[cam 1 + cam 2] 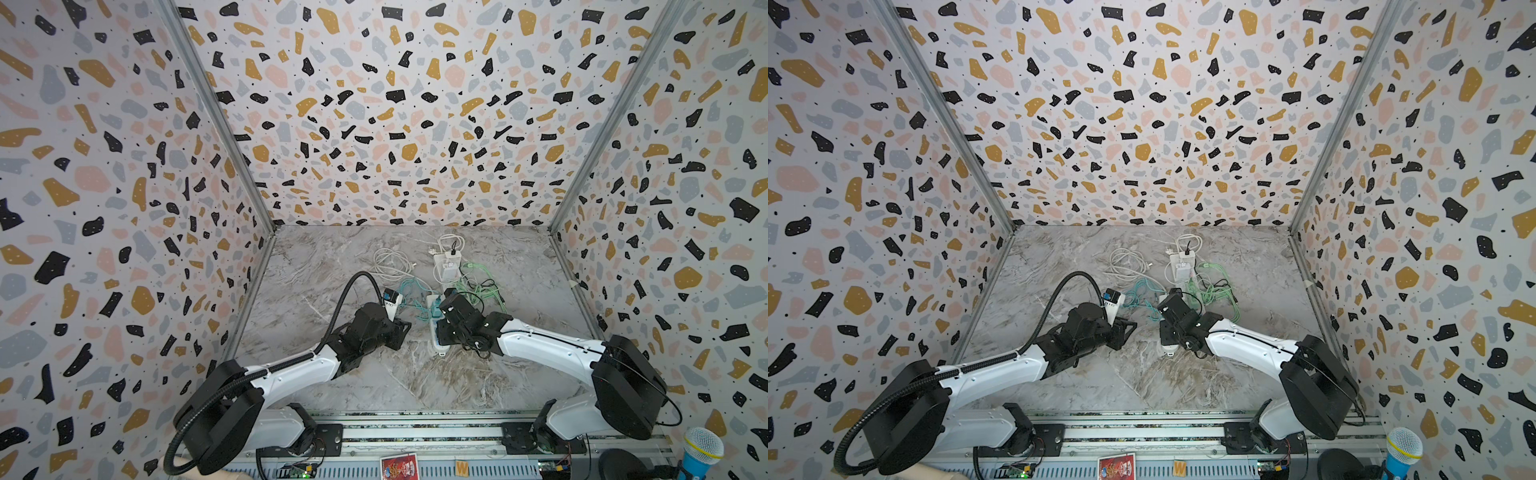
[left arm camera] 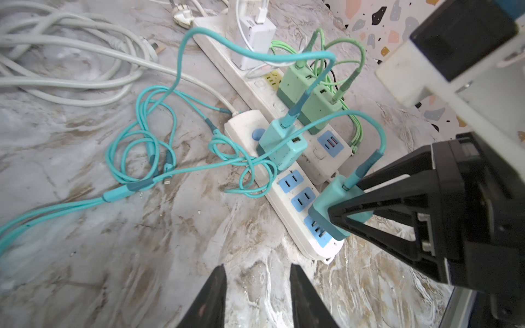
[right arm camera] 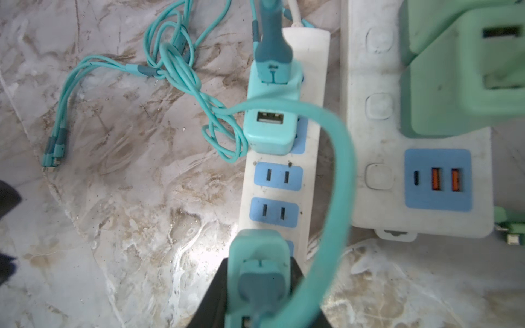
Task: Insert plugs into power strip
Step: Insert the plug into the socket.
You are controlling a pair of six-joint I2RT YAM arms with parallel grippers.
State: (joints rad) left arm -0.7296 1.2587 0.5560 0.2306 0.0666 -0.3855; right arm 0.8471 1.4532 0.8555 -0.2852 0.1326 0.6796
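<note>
In both top views the right gripper (image 1: 438,311) is reaching down over the narrow power strip (image 1: 435,347) lying on the marbled table (image 1: 374,382). The left gripper (image 1: 402,327) is hovering just beside that strip.

In the left wrist view the narrow power strip is carrying a seated teal plug (image 2: 281,147) next to its round switch, and two blue sockets are sitting bare. The right gripper is clenching the held teal plug (image 2: 326,198) by its sides, with its darker base resting on the end socket and its prongs hidden. The wide power strip (image 2: 318,159) behind is holding two mint green plugs (image 2: 315,110) and a white charger (image 2: 257,37). The left gripper's fingers are standing apart, grasping nothing.

In the right wrist view the held teal plug is showing as a pale, boxy body with a darker connector in its top. Its thick teal cable (image 3: 341,176) is looping away over the strip.
</note>
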